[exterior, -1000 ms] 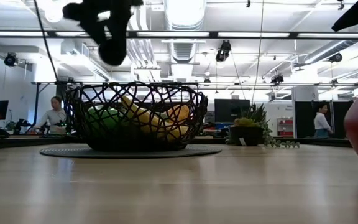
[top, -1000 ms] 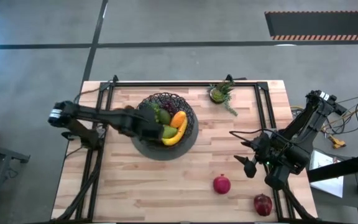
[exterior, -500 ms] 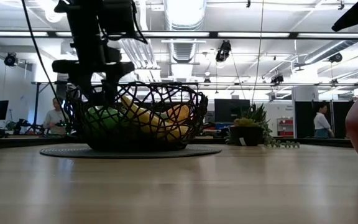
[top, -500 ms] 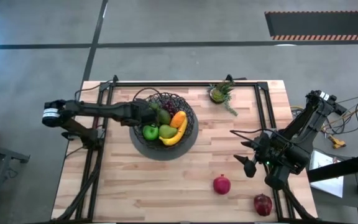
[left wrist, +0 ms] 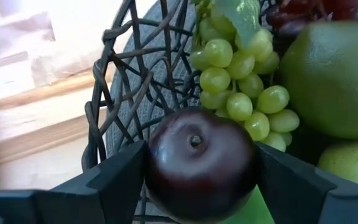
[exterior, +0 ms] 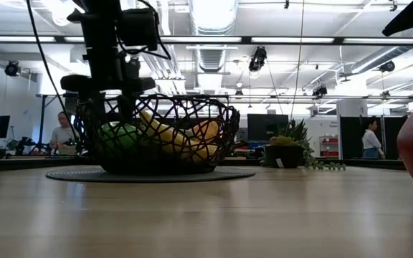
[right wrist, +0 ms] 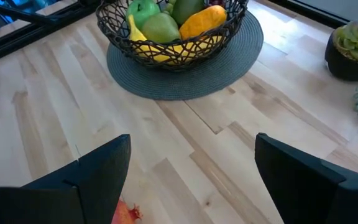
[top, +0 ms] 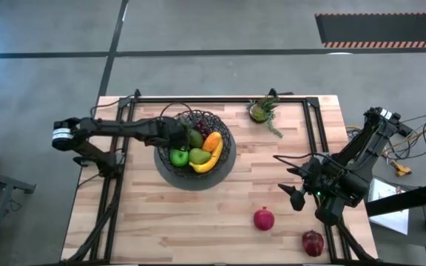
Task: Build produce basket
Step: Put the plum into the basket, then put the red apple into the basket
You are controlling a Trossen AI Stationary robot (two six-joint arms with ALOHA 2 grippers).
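The black wire basket (top: 198,114) stands on its grey disc base at the table's far middle. It holds a green apple (top: 178,157), an avocado (top: 200,156), a banana (top: 213,162), an orange piece (top: 212,142) and green grapes (left wrist: 241,93). My left gripper (top: 174,138) is at the basket's left rim, opening around a dark plum (left wrist: 197,162). My right gripper (top: 296,194) hovers open over the table's right side. A pomegranate (top: 264,219) and a red apple (top: 313,242) lie on the table near it. My left gripper is letting go of the dark plum between its two fingers (left wrist: 114,177), one on each side of its widest part (left wrist: 154,158). The plum's stem dimple faces the wrist camera. The fingers reach down just inside the basket's left wall (left wrist: 129,81), next to the green grapes. Whether the plum rests on anything below cannot be told.
A small potted green plant (top: 263,111) stands at the far edge, right of the basket. A black metal frame (top: 316,133) runs along the table's far, left and right sides. Bare wood (top: 198,222) lies in front of the basket. People sit in the room beyond (exterior: 62,132).
My left gripper has moved from over the basket's middle toward its left rim and has come down to rim height, uncovering the green apple. It has begun to let go of the plum. For the last half second it has hardly moved.
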